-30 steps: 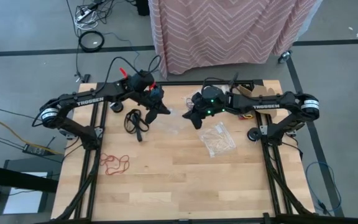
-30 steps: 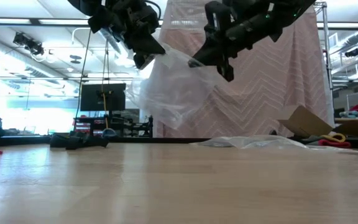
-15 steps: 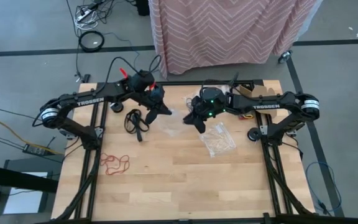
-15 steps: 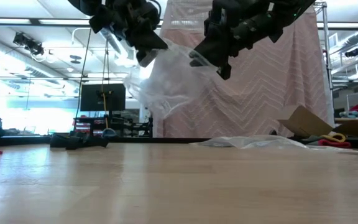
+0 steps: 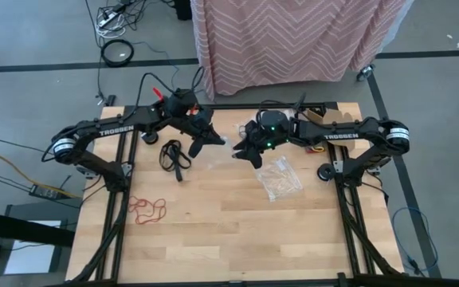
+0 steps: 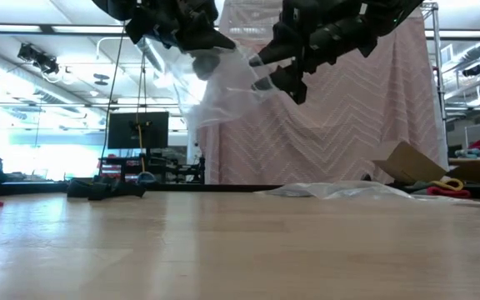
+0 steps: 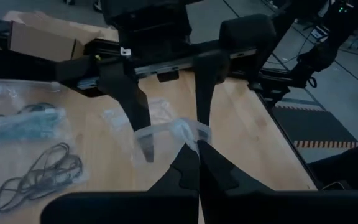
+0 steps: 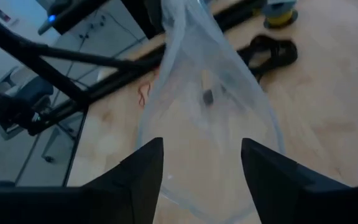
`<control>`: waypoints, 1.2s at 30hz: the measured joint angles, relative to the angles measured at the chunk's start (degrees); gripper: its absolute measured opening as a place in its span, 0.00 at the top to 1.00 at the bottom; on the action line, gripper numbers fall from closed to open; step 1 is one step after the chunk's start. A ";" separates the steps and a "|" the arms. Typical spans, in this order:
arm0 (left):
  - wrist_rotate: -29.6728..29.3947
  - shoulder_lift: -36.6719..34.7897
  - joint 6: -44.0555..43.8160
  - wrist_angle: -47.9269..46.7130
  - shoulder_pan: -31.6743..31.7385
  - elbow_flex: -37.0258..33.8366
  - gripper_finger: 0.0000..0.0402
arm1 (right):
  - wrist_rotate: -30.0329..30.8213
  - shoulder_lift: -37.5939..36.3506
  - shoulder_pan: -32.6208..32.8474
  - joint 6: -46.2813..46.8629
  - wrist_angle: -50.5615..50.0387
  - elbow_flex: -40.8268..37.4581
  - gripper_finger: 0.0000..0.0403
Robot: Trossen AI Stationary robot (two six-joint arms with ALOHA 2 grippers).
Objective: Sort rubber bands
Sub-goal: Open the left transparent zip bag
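While your left fingers (image 7: 197,163) stay pinched on the rim of the clear bag (image 6: 223,87), keep that hand level and high so the mouth hangs open toward your right fingers (image 8: 201,165). The right fingers stand wide apart, with the bag's film between and just past them; they grip nothing that I can see, and whether a pad brushes the film I cannot tell. To do this step well, close the right pair on the far side of the rim, opposite the left pinch, then draw the two hands gently apart so the opening holds its shape. Don't tug hard: thin film slips or tears, and a collapsed mouth will make loading bands awkward.

Outward from the fingers, the bag hangs clear of the table (image 5: 237,231). A black cluster of bands (image 5: 174,154) lies on the table just below and outside the left fingers. Red bands (image 5: 147,209) lie well away, nearer the front edge on the left side. A second bag (image 5: 280,178) with pale contents lies flat just beneath the right fingers. Cardboard (image 6: 407,161) sits at the back behind the right arm.
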 joint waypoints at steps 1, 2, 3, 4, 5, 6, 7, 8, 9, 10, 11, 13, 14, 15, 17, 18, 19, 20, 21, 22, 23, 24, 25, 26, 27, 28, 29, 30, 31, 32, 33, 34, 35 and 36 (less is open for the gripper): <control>0.06 0.43 -0.02 0.42 0.00 0.00 1.00 | 0.48 0.00 0.05 0.11 1.04 0.00 0.49; 0.40 0.83 -0.67 0.65 0.00 0.02 1.00 | 0.77 0.00 0.05 0.33 2.07 0.00 0.50; 0.59 1.42 -1.03 0.36 -0.01 0.02 1.00 | 1.03 0.00 0.05 0.67 2.86 0.00 0.50; 0.78 2.30 -1.23 0.45 -0.27 0.02 1.00 | 1.10 0.00 0.05 0.95 3.49 0.00 0.51; 0.93 3.13 -1.53 1.02 -0.53 0.01 1.00 | 1.15 0.01 0.05 1.11 3.80 0.00 0.51; 1.09 3.84 -1.99 1.62 -0.79 0.00 1.00 | 1.11 0.00 0.05 1.12 3.76 0.00 0.52; 1.45 4.58 -2.51 2.68 -1.18 -0.02 1.00 | 1.11 0.02 0.07 1.16 3.72 -0.02 0.52; 1.93 5.22 -2.90 3.97 -1.49 -0.02 1.00 | 1.09 0.03 0.11 1.32 3.51 -0.02 0.53; 2.25 5.78 -3.69 4.82 -1.76 -0.02 1.00 | 1.08 0.03 0.20 1.62 3.35 -0.02 0.53; 2.45 6.34 -3.90 5.47 -1.97 -0.02 1.00 | 1.08 0.03 0.29 1.77 3.12 -0.02 0.53; 2.60 6.79 -4.11 6.31 -2.21 -0.02 1.00 | 1.11 0.03 0.44 1.87 2.88 -0.02 0.53; 3.29 7.54 -4.34 7.53 -2.30 -0.01 1.00 | 1.13 0.03 0.68 2.27 2.88 -0.04 0.53; 3.97 7.79 -4.75 7.55 -2.32 0.23 1.00 | 1.15 0.03 0.70 2.41 2.93 -0.02 0.53; 4.69 8.37 -5.06 6.99 -2.33 0.92 1.00 | 1.28 0.03 0.73 2.62 2.94 -0.03 0.53; 6.62 10.03 -5.20 5.50 -2.32 2.83 1.00 | 1.86 0.03 0.75 2.65 3.33 -0.03 0.53; 7.27 10.88 -5.22 4.33 -2.45 3.70 1.00 | 1.97 0.03 0.70 2.67 3.72 -0.04 0.53; 7.75 11.77 -5.21 3.57 -2.67 4.48 1.00 | 1.99 0.05 0.59 2.67 4.19 -0.04 0.53; 8.32 12.62 -5.22 3.17 -2.88 5.22 1.00 | 1.94 0.05 0.55 2.69 4.49 -0.04 0.53; 8.89 13.50 -5.19 2.70 -3.09 5.95 1.00 | 1.75 0.05 0.53 2.73 5.00 -0.04 0.53; 9.89 14.41 -5.20 2.48 -3.24 6.59 1.00 | 1.66 0.05 0.51 2.75 5.07 -0.04 0.53; 10.85 15.19 -5.22 2.42 -3.30 7.13 1.00 | 1.51 0.05 0.54 2.77 5.01 -0.04 0.53; 11.72 16.06 -5.34 2.07 -3.32 7.65 1.00 | 1.30 0.05 0.55 2.94 4.96 -0.04 0.53; 12.40 16.66 -5.40 2.01 -3.36 8.16 1.00 | 1.27 0.05 0.56 3.26 4.87 -0.04 0.53; 12.53 17.09 -5.38 1.81 -3.38 8.63 1.00 | 1.31 0.05 0.58 3.38 4.87 -0.06 0.53; 12.63 17.40 -5.38 1.66 -3.39 8.93 1.00 | 1.32 0.05 0.58 3.41 4.92 -0.04 0.53; 12.78 17.63 -5.38 1.57 -3.41 9.25 1.00 | 1.35 0.05 0.58 3.43 4.91 -0.05 0.53; 12.76 17.70 -5.35 1.48 -3.41 9.54 1.00 | 1.37 0.05 0.60 3.56 4.89 -0.06 0.53; 12.75 17.72 -5.17 0.96 -3.43 9.66 1.00 | 1.39 0.05 0.60 3.83 4.94 -0.04 0.53; 12.76 17.72 -5.01 0.74 -3.43 9.72 1.00 | 1.47 0.05 0.60 4.10 4.98 -0.04 0.54; 12.74 17.72 -4.72 0.69 -3.43 9.82 1.00 | 1.58 0.05 0.58 4.15 4.99 -0.06 0.54; 12.74 17.72 -4.39 0.26 -3.43 9.91 1.00 | 1.60 0.05 0.58 4.15 5.02 -0.07 0.55; 12.73 17.72 -4.06 -0.08 -3.43 9.98 1.00 | 1.61 0.05 0.58 4.15 5.02 -0.05 0.55; 12.73 17.72 -3.97 -0.33 -3.45 10.05 1.00 | 1.60 0.05 0.58 4.15 5.00 -0.04 0.55; 12.72 17.72 -3.96 -0.45 -3.45 10.05 1.00 | 1.62 0.05 0.58 4.13 5.01 -0.06 0.56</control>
